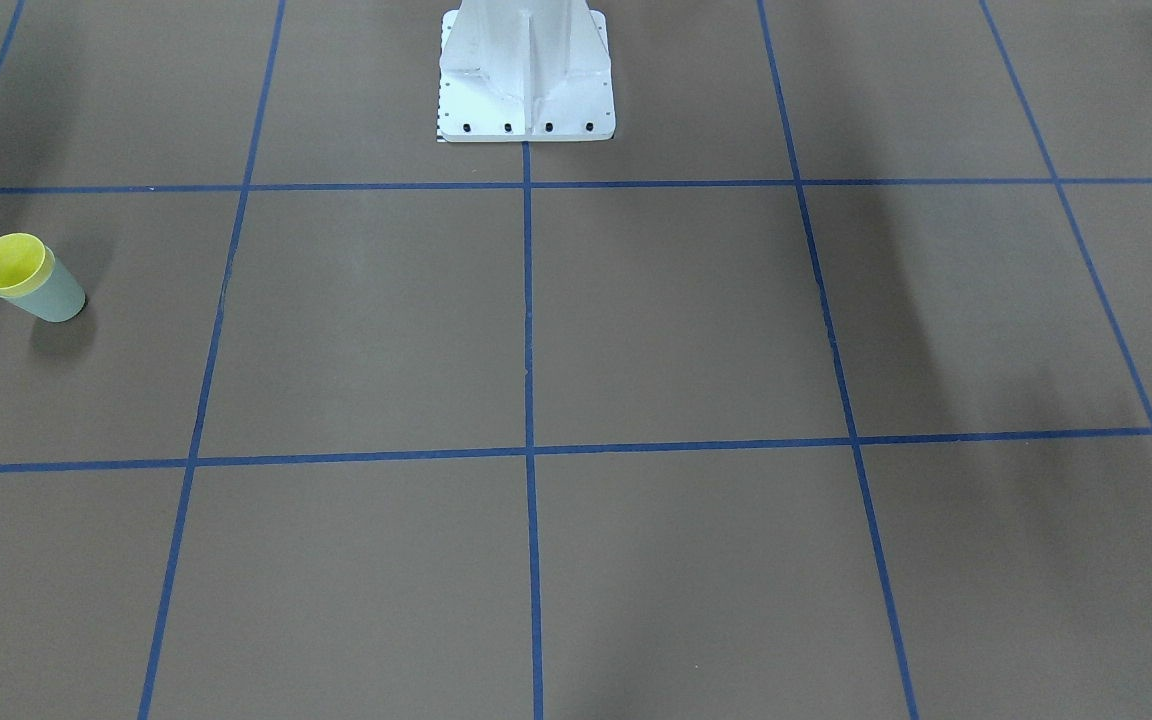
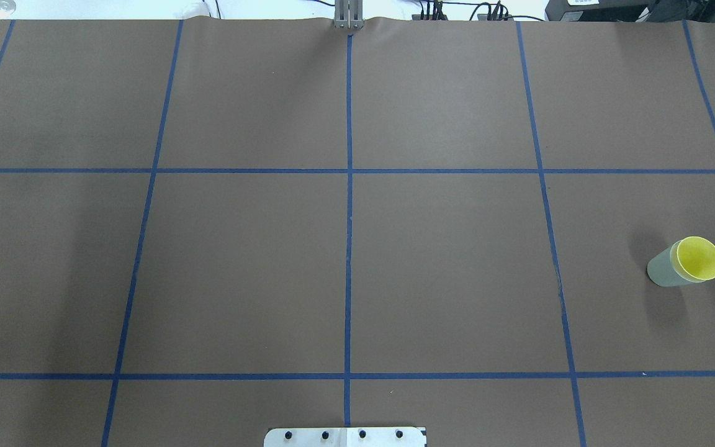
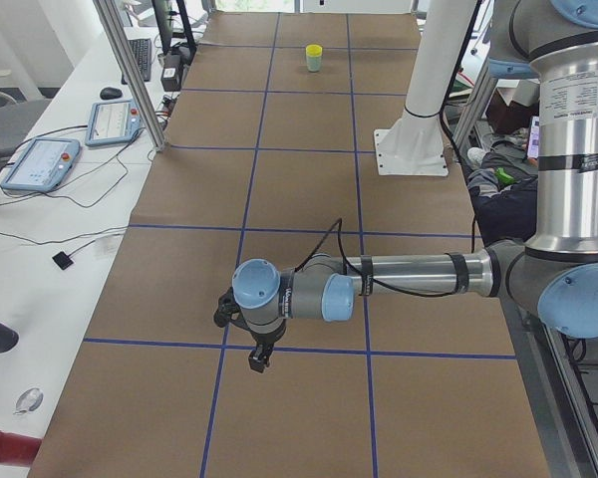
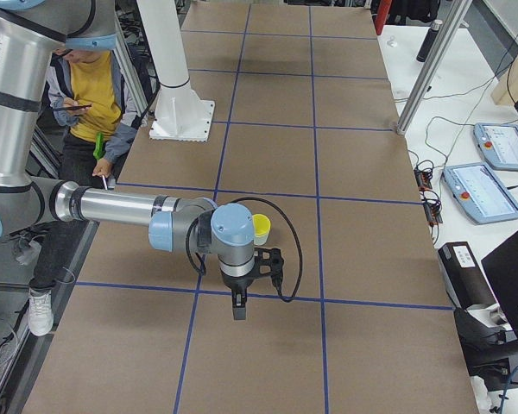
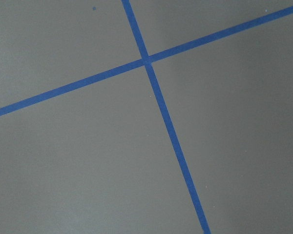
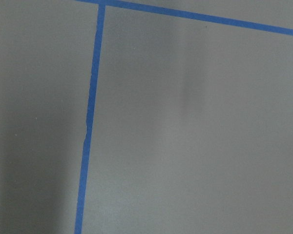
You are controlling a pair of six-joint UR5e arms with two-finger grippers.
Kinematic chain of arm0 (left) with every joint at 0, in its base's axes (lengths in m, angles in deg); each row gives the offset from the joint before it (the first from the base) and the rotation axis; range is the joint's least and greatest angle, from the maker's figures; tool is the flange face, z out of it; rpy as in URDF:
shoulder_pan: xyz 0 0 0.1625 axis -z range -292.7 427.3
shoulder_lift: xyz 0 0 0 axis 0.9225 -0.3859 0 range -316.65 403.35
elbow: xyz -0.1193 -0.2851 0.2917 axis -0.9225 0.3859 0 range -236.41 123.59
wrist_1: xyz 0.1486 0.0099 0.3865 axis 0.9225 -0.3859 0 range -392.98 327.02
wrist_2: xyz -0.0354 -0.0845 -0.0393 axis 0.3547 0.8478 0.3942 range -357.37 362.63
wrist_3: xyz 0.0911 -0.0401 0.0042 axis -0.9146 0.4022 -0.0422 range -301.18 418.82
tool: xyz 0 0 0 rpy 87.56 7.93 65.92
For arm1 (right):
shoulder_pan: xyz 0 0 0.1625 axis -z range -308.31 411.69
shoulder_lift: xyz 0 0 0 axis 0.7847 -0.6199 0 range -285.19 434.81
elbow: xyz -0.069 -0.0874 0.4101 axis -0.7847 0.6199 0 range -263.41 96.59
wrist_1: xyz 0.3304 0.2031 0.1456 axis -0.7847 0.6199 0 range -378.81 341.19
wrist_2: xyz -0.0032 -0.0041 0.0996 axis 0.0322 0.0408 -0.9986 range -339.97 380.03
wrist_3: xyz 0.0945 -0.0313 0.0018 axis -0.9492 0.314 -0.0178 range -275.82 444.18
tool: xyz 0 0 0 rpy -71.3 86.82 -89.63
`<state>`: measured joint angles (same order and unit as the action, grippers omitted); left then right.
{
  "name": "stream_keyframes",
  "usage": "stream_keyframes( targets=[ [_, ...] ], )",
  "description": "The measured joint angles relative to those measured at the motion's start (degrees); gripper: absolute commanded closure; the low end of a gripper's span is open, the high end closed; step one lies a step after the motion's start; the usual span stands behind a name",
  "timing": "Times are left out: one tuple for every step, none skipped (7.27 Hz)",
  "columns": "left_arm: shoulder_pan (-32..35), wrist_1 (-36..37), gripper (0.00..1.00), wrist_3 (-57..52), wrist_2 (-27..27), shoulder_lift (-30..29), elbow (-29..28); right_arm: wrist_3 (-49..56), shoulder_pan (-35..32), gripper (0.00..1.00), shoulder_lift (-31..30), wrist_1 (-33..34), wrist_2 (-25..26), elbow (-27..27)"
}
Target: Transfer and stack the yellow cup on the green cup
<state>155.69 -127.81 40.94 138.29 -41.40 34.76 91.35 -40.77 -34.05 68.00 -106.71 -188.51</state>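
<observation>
Left gripper (image 3: 257, 354) hangs over the table (image 3: 299, 199) with its fingers pointing down, and honestly I can't tell if it's open or closed from this angle. Same deal with the right gripper (image 4: 238, 306). Farther out on the robot's right side, the yellow cup (image 2: 699, 257) sits nested inside the green cup (image 2: 661, 273), both upright between the blue tape lines (image 2: 349, 248).

Lower body of yellow cup (image 2: 699, 258) hidden inside green cup (image 2: 661, 272) near the table's right edge, left gripper (image 3: 258, 361) and right gripper (image 4: 238, 312) small in side views, jaw spacing unreadable, robot base (image 2: 345, 437) cut off.
</observation>
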Motion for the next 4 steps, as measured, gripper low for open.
stream_keyframes(
  targets=[
    [0.05,-0.08,0.00,-0.08,-0.09,0.18,0.12,-0.07,0.00,0.00,0.02,0.00,-0.02,0.24],
    [0.08,-0.14,0.00,-0.12,-0.14,0.25,0.29,-0.13,0.00,0.00,0.10,-0.03,-0.08,0.68],
    [0.08,-0.15,0.00,-0.10,-0.20,0.27,0.36,-0.18,0.01,0.00,0.17,-0.05,-0.15,1.00],
    [0.08,-0.12,0.00,-0.02,-0.28,0.34,0.39,-0.20,0.05,0.00,0.20,-0.05,-0.22,1.16]
  ],
)
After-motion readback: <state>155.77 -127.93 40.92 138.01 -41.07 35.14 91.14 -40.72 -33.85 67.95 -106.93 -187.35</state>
